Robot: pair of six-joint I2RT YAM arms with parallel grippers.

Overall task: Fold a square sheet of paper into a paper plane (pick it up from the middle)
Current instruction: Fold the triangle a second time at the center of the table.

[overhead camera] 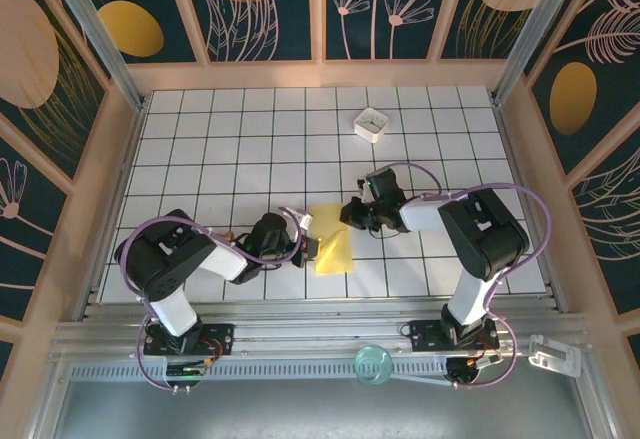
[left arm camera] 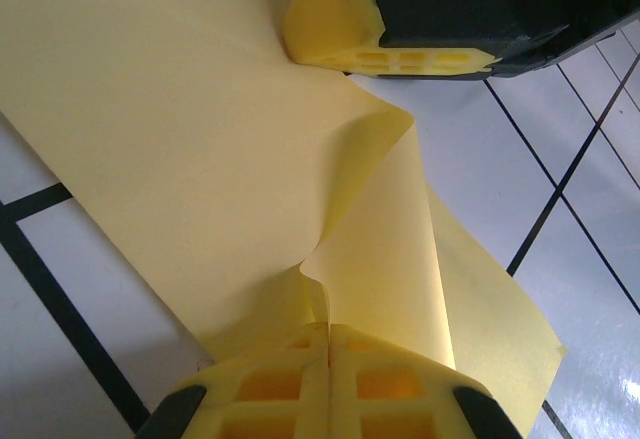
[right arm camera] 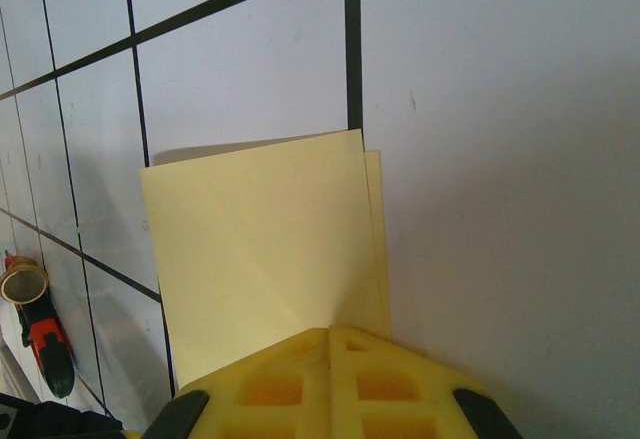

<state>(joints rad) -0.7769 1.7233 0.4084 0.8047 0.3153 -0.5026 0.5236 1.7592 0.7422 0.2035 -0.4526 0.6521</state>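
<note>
the yellow sheet of paper lies on the white gridded table, between the two arms and a little nearer the front edge than the middle. from above it reads as a folded oblong, not a square. its long axis runs from the far side toward the arm bases, and its near end leans slightly to the right. its corners are blunt, so neither end points more than the other.

the left claw meets the sheet at its near left edge. its jaws are pressed almost together on a raised flap of the paper. in the left wrist view the flap stands up from the flat part, curls over and runs down into the almost closed yellow fingers.

the right claw sits at the far right corner of the sheet, its jaws closed with no gap. in the right wrist view two layers show (the upper one set slightly in from the lower along the right edge), and both run in under its tips. in the left wrist view the paper lies flat beneath that claw's finger.

a small white square box stands well apart on the far part of the table.
</note>
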